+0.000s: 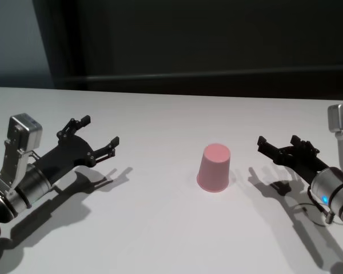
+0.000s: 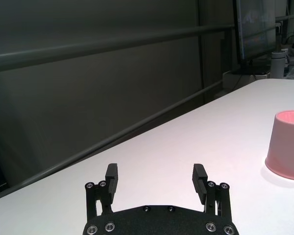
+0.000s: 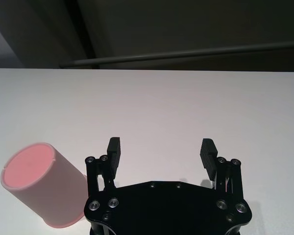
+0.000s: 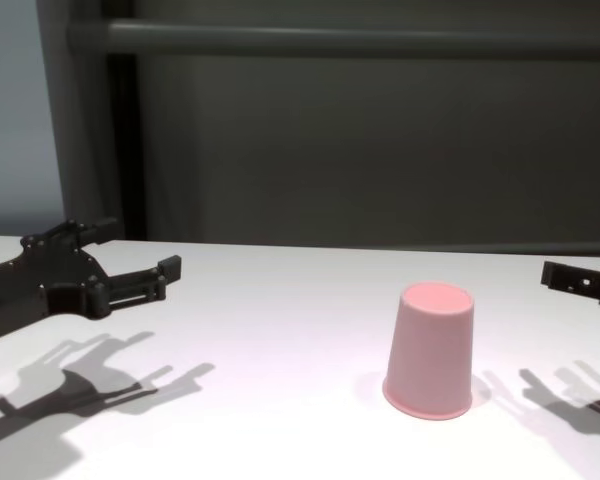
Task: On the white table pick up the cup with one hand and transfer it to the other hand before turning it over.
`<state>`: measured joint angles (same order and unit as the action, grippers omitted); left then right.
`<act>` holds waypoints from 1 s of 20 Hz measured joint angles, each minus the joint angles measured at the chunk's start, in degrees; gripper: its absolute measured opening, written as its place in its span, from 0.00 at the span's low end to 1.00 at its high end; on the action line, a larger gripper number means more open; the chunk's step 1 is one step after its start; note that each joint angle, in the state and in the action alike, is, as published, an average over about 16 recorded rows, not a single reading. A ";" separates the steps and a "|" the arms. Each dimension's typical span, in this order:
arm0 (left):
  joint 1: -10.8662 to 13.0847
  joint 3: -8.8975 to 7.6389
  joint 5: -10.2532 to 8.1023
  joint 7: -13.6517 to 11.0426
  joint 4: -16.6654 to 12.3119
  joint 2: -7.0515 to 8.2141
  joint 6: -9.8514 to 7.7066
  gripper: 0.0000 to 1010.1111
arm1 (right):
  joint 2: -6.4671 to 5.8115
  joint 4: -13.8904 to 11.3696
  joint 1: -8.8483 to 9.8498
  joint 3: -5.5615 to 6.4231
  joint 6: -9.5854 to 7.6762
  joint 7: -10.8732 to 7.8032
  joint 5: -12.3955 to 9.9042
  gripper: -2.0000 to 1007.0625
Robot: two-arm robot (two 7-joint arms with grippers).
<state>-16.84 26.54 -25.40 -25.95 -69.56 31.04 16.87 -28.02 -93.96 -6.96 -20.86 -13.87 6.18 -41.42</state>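
Sitting upside down mid-bench: cup (image 1: 214, 167), flat base up, rim on the white bench (image 1: 160, 228).
Plain salmon-pink, smooth, no handle, no markings readable. Left hand (image 1: 97, 137) near the bench's left edge, fingers spread wide, holding nothing. Right hand (image 1: 280, 148) just right of the cup, also wide open, not touching it.

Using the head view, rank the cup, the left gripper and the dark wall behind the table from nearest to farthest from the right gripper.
1. The cup, upside down on the white table, just to the left of the right gripper.
2. The dark wall, beyond the table's far edge.
3. The left gripper, across the table on the far left, fingers open.
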 joint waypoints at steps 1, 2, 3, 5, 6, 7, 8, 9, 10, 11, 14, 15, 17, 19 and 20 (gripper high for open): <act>0.00 0.00 0.00 0.00 0.00 0.00 0.00 0.99 | 0.05 0.07 0.04 0.02 0.00 -0.05 0.04 0.99; 0.00 0.00 0.00 0.00 0.00 0.00 0.00 0.99 | 0.10 0.13 0.07 0.03 0.00 -0.08 0.08 0.99; 0.00 0.00 0.00 0.00 0.00 0.00 0.00 0.99 | 0.14 0.17 0.09 0.04 -0.02 -0.11 0.10 0.99; 0.00 0.00 0.00 0.00 0.00 0.00 0.00 0.99 | 0.18 0.21 0.10 0.05 -0.05 -0.13 0.11 0.99; 0.00 0.00 0.00 0.00 0.00 0.00 0.00 0.99 | 0.19 0.21 0.10 0.05 -0.07 -0.13 0.11 0.99; 0.00 0.00 0.00 0.00 0.00 0.00 0.00 0.99 | 0.19 0.20 0.09 0.05 -0.09 -0.12 0.10 0.99; 0.00 0.00 0.00 0.00 0.00 0.00 0.00 0.99 | 0.18 0.18 0.08 0.05 -0.10 -0.12 0.10 0.99; 0.00 0.00 0.00 0.00 0.00 0.00 0.00 0.99 | 0.17 0.16 0.07 0.04 -0.11 -0.11 0.10 0.99; 0.00 0.00 0.00 0.00 0.00 0.00 0.00 0.99 | 0.17 0.14 0.05 0.04 -0.12 -0.10 0.09 0.99; 0.00 0.00 0.00 0.00 0.00 0.00 0.00 0.99 | 0.16 0.12 0.04 0.04 -0.13 -0.09 0.08 0.99; 0.00 0.00 0.00 0.00 0.00 0.00 0.00 0.99 | 0.13 0.05 0.00 0.02 -0.15 -0.07 0.06 0.99; 0.00 0.00 0.00 0.00 0.00 0.00 0.00 0.99 | 0.12 0.03 -0.01 0.01 -0.16 -0.06 0.06 0.99; 0.00 0.00 0.00 0.00 0.00 0.00 0.00 0.99 | 0.11 -0.01 -0.04 0.00 -0.17 -0.05 0.05 0.99; 0.00 0.00 0.00 0.00 0.00 0.00 0.00 0.99 | 0.10 -0.05 -0.05 -0.01 -0.18 -0.04 0.04 0.99; 0.00 0.00 0.00 0.00 0.00 0.00 0.00 0.99 | 0.09 -0.06 -0.06 -0.01 -0.18 -0.03 0.03 0.99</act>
<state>-16.84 26.54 -25.40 -25.95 -69.56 31.04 16.87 -27.93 -94.02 -7.02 -20.88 -14.06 6.15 -41.38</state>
